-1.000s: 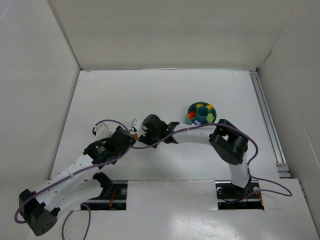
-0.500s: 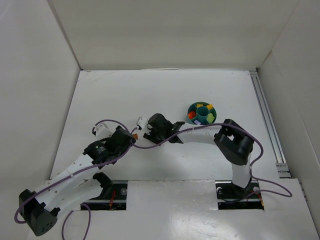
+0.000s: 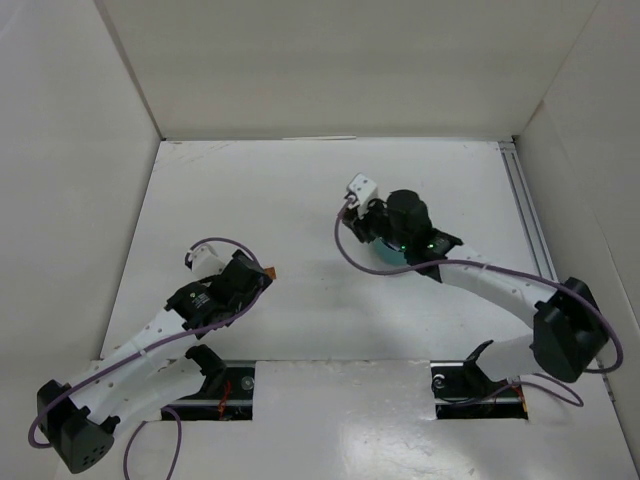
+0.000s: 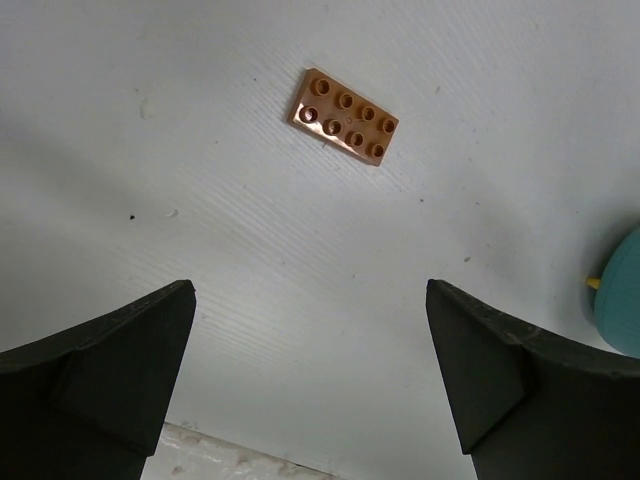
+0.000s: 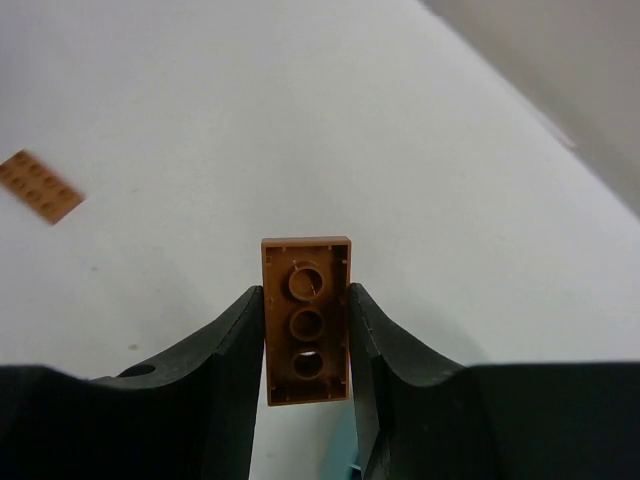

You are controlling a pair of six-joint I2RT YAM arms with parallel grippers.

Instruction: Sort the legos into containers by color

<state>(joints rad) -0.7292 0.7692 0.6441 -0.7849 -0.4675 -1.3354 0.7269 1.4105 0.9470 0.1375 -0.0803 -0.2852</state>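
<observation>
right gripper has swung to the tub, clenched on a brown brick — drop looks next — left gripper gapes over a second brick

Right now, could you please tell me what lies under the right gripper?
A brownish-orange lego is clamped in the right gripper. Below it, only a sliver of the teal tub shows. The tub's compartments and contents are covered.

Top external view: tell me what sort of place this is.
Probably a robot test cell in a lab: a white table boxed in by plain white walls, a left arm and right arm bolted at its near edge, with a teal tub and a small lego plate as props.
</observation>
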